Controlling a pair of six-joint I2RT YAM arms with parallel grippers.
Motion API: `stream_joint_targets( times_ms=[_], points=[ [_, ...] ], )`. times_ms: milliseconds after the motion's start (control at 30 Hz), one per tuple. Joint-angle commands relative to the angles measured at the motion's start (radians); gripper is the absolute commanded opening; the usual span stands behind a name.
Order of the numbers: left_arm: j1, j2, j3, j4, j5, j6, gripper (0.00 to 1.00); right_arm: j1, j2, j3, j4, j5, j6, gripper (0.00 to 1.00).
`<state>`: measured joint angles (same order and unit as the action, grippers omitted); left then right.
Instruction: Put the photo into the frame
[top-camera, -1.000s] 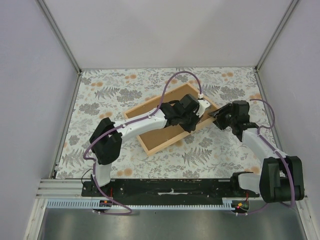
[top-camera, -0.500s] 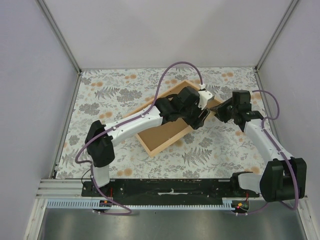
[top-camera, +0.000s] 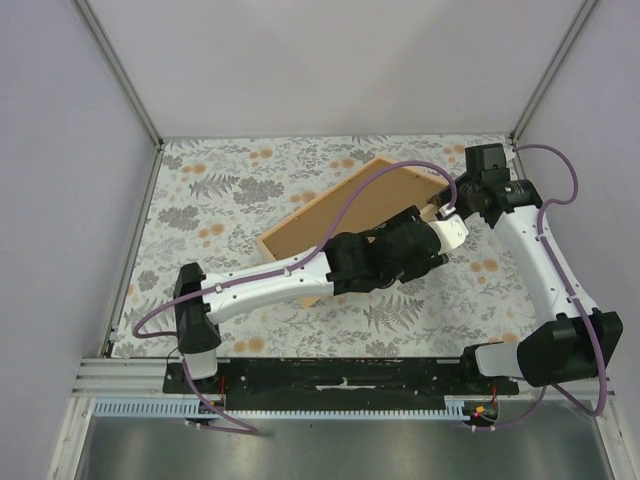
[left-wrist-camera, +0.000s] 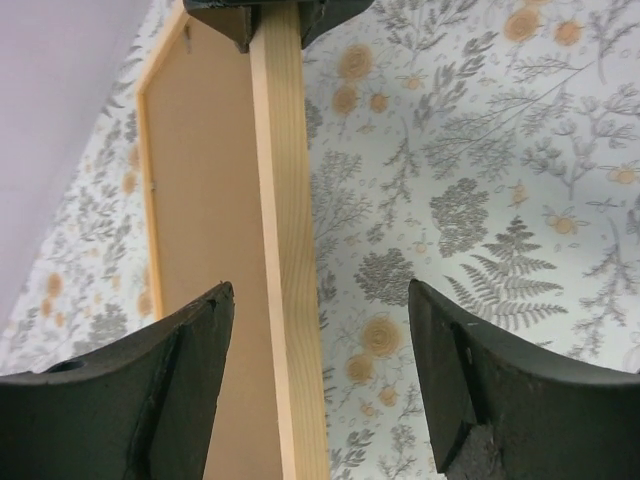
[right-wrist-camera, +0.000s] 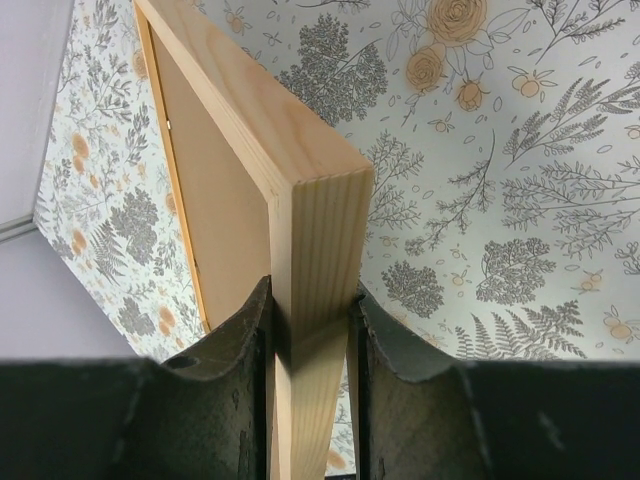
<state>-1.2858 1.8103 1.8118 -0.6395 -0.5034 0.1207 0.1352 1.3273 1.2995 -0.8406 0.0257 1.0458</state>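
Right gripper (right-wrist-camera: 310, 322): jaws clamped on the end of the frame (right-wrist-camera: 300, 170), one pad on each side of its wooden rail.
Left gripper (left-wrist-camera: 318, 298): jaws spread wide astride the same rail further along. I see them touching nothing.
Frame: held up at a tilt near the far right corner of the surface (top-camera: 220, 190), with a brown board (left-wrist-camera: 200, 200) filling it.
Photo: I find it in no view.
Risk: one narrow pinch carries the whole frame, so I judge it may pivot, slip and drop. The left arm close by could also knock it.

Pale natural-wood frame (right-wrist-camera: 312, 195), brown backing board (left-wrist-camera: 200, 190), white tablecloth (top-camera: 200, 195) — grey ferns, orange blooms
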Motion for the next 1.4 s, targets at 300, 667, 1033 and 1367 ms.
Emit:
stream_joint_targets(
  times_ms=[300, 667, 1033, 1367],
  points=[
    [-0.026, 0.101, 0.107, -0.115, -0.208, 0.106, 0.75, 0.021, 0.052, 0.199, -0.137, 0.011, -0.003, 0.00],
    [-0.021, 0.158, 0.089, -0.134, -0.325, 0.111, 0.72, 0.027, 0.058, 0.234, -0.155, 0.000, -0.003, 0.00],
    [-0.009, 0.198, 0.139, -0.127, -0.412, 0.171, 0.02, 0.029, 0.064, 0.264, -0.152, -0.016, -0.033, 0.25],
    [0.034, 0.159, 0.332, -0.126, -0.383, 0.224, 0.02, -0.017, 0.055, 0.469, -0.140, 0.006, -0.161, 0.97]
  ],
)
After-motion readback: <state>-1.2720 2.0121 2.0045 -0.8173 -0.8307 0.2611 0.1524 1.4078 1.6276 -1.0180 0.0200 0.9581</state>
